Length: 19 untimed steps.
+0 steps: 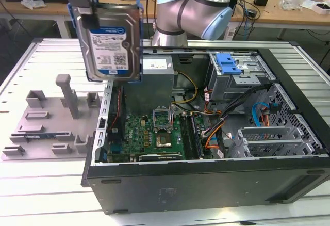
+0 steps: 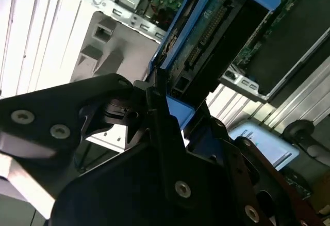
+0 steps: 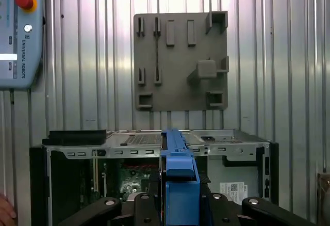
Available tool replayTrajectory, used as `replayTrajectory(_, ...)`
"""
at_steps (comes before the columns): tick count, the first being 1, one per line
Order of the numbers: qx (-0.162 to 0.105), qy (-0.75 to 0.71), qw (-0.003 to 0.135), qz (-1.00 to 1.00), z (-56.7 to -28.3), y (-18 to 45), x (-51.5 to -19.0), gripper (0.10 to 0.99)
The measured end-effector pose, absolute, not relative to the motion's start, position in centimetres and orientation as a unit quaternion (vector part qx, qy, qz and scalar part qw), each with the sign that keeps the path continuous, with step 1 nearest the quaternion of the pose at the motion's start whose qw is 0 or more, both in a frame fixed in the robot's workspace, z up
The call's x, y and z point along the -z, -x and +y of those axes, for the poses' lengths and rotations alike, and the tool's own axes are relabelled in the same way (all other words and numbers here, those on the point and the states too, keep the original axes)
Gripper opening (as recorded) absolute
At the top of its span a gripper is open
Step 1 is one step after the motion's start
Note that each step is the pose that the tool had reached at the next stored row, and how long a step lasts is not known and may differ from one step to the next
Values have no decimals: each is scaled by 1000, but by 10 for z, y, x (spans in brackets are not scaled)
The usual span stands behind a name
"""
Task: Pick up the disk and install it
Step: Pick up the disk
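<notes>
The disk, silver with a white-and-blue label and a blue bracket around it, hangs upright in the air above the left wall of the open computer case in the exterior view. My gripper is shut on its upper edge. In the second wrist view the disk shows edge-on, with the black fingers clamped on the blue bracket. In the first wrist view the bracket's edge rises between the fingers, over the case's edge.
A grey fixture with upright posts lies on the slatted table at the exterior view's left of the case. Inside the case are a motherboard, cables and a drive cage with a blue latch. A teach pendant and a hand are nearby.
</notes>
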State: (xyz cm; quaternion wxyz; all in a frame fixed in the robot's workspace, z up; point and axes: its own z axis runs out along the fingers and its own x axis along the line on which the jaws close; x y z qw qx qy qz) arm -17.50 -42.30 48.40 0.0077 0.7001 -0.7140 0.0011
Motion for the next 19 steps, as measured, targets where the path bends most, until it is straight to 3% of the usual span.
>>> replayTrajectory(10,1,-700,10,-714,-462,114,-484,365)
replayTrajectory(19,2,-700,10,-714,-478,69,-484,365)
